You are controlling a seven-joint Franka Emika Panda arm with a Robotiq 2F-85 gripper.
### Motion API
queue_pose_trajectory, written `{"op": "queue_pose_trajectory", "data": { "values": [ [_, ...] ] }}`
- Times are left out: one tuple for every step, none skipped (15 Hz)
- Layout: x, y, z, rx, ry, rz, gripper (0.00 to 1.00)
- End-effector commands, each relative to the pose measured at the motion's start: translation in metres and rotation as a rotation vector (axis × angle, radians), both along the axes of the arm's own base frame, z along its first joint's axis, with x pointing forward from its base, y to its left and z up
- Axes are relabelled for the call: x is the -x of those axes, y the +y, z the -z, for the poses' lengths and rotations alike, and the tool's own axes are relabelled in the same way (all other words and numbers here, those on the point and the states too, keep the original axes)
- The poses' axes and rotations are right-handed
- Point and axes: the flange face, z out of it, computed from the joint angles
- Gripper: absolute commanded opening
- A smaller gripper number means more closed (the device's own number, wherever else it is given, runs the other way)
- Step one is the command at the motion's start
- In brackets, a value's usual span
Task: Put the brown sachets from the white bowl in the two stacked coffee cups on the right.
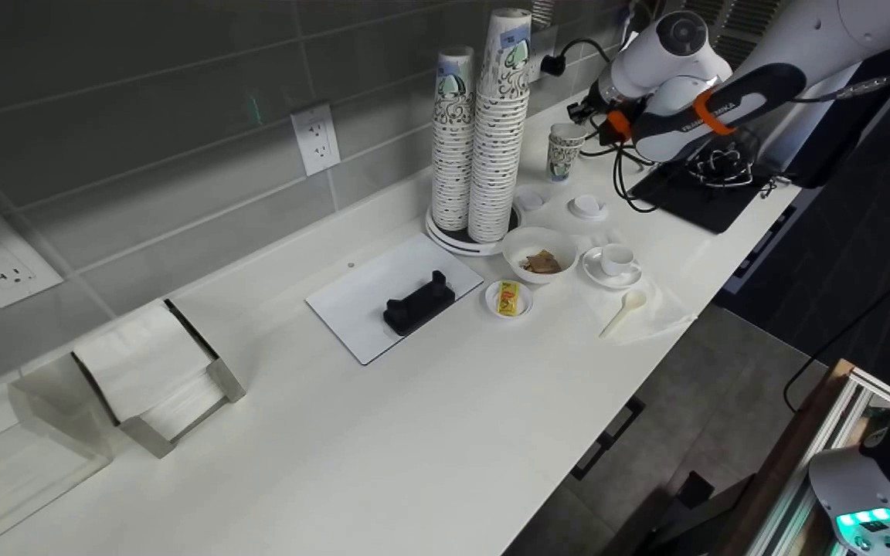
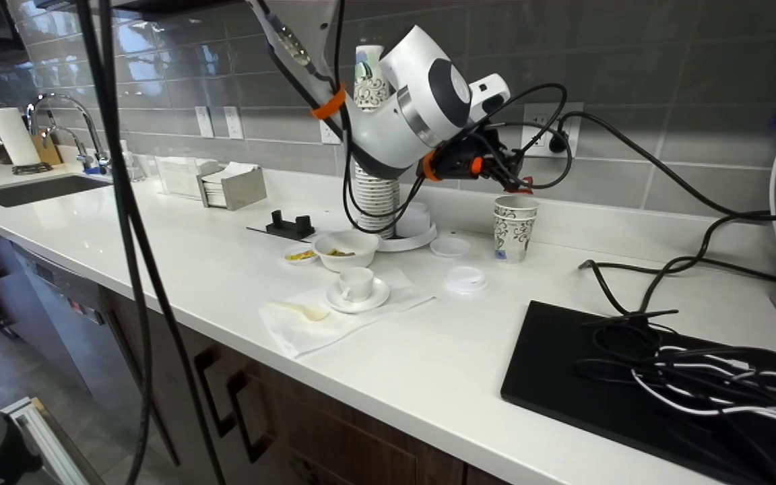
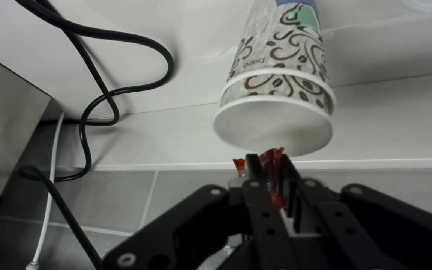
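Reddish sachet (image 3: 273, 160) held in the gripper (image 3: 270, 167) above the two stacked coffee cups (image 2: 514, 230). The sachet is a small, creased packet, reddish in the wrist view and darker along its folds, its end cut in fine teeth. A corner juts out past the outer side of one of the fingers (image 3: 253, 169), while the larger visible part shows between the two; what lies deeper in the grip is partly hidden. The gripper is opening slightly, the sachet still between its fingers. Position: the sachet sits at the gripper's very tips, its toothed end reaching slightly past them. In both exterior views the cups stand upright just below the gripper, one nested in the other, their pale paper printed with brown swirls and coffee beans. In the wrist view the sachet's end overlaps the upper rim, but from here I cannot tell whether they touch. The white bowl (image 1: 547, 238) rests on the desk (image 1: 383, 455), lower than the gripper and well apart from it, holding tan and yellowish-brown packets (image 1: 544, 264); whether any of these matches the sachet in the gripper cannot be made out.
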Motion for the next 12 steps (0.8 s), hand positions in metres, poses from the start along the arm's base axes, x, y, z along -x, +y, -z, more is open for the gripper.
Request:
{"op": "queue_pose_trajectory", "data": {
  "values": [
    [-0.008,0.003,-0.003,-0.001,-0.024,0.000,0.46],
    [-0.008,0.004,-0.006,0.000,-0.024,0.000,0.54],
    [-0.005,0.007,-0.010,-0.006,-0.020,0.000,0.60],
    [-0.004,0.008,-0.015,0.002,-0.009,0.010,0.68],
    [-0.002,0.009,-0.019,0.003,-0.001,0.016,0.75],
    [-0.001,0.009,-0.023,0.007,0.005,0.032,0.81],
    [0.000,0.009,-0.026,0.008,0.015,0.044,0.89],
    [-0.001,0.007,-0.029,0.015,0.021,0.059,0.95],
    [-0.001,0.007,-0.031,0.018,0.030,0.069,0.99],
    [0.000,0.007,-0.032,0.023,0.036,0.076,1.00],
    [0.003,0.009,-0.033,0.015,0.062,0.085,1.00],
    [0.010,0.015,-0.032,-0.004,0.109,0.092,1.00]
  ]
}}
